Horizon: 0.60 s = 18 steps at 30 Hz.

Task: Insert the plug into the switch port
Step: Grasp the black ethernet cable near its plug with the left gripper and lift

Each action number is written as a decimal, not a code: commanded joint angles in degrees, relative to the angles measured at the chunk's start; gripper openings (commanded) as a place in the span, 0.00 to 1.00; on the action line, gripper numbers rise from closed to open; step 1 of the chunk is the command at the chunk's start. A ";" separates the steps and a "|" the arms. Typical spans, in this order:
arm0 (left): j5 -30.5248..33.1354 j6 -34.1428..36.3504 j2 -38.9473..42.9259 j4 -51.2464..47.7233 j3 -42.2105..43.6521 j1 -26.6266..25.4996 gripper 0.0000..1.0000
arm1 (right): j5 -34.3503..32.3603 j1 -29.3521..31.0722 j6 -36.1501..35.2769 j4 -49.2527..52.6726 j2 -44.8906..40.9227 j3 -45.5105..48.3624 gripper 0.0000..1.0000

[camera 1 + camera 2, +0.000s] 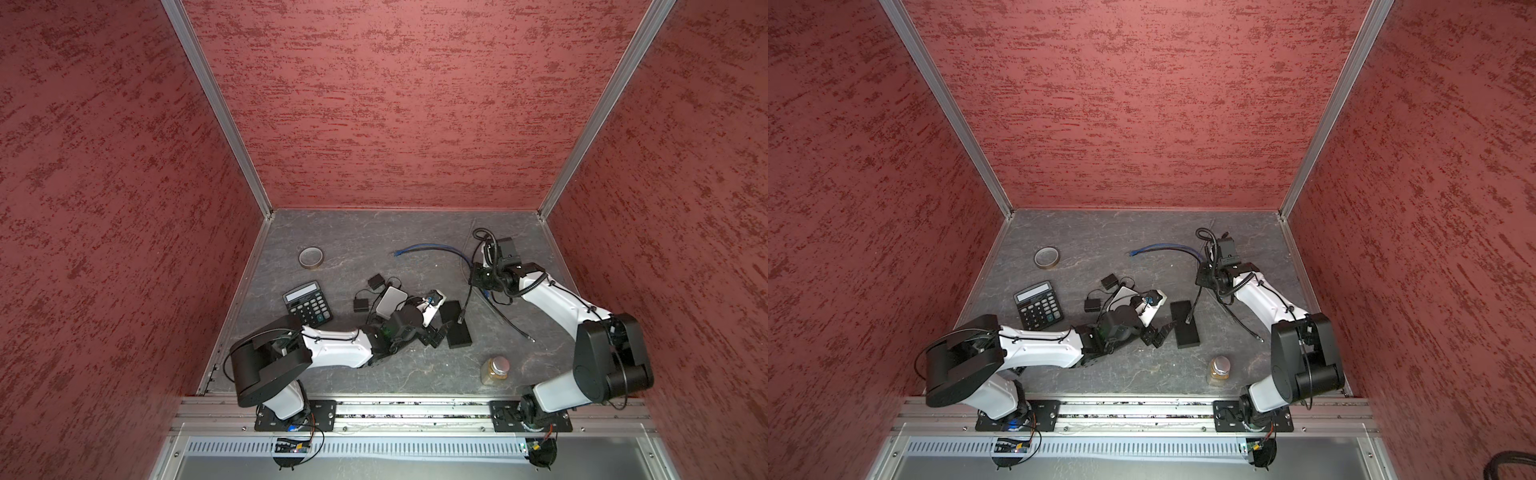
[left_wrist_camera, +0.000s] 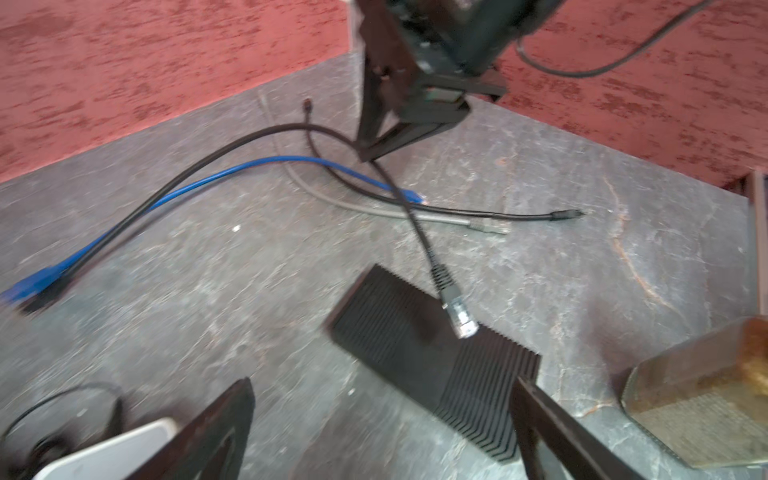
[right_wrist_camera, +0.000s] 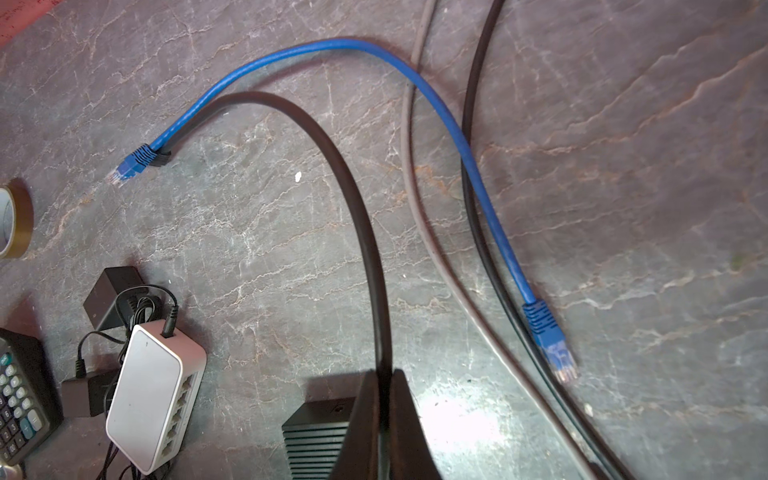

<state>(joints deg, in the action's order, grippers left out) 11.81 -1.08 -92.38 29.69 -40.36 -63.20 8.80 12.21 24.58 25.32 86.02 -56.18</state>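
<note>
The right gripper [image 3: 384,374] is pinched tight on a black cable [image 3: 365,232], up above the gray table [image 3: 249,249]. The cable hangs down from it, and the plug [image 2: 459,316] at its end dangles over the ribbed top of the black switch [image 2: 399,345] — not in any port. I cannot tell if the plug touches the top. The black switch lies flat on the table. The left gripper [image 2: 381,380] is up above the table, just beside the black switch, its fingers spread wide with nothing in them. A white switch [image 3: 145,382] with a row of ports sits near the left arm. A blue cable [image 3: 332,43] lies on the table — loose.
</note>
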 commanded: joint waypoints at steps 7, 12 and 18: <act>-3.46 0.82 -8.38 1.15 -9.03 -1.31 0.88 | 1.76 -0.25 0.73 -2.00 -2.46 0.96 0.00; -4.66 0.89 -11.88 -4.14 -12.39 -0.99 0.86 | 2.78 -0.25 0.45 -2.68 -2.48 1.12 0.00; -5.54 0.73 -14.89 -7.30 -14.51 -0.92 0.83 | 4.18 -0.25 -0.01 -3.62 -4.34 1.39 0.00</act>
<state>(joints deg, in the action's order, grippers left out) 7.27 -0.56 -106.06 25.21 -53.71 -64.29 11.33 12.21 24.60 23.90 84.33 -55.24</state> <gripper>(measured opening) 0.831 0.063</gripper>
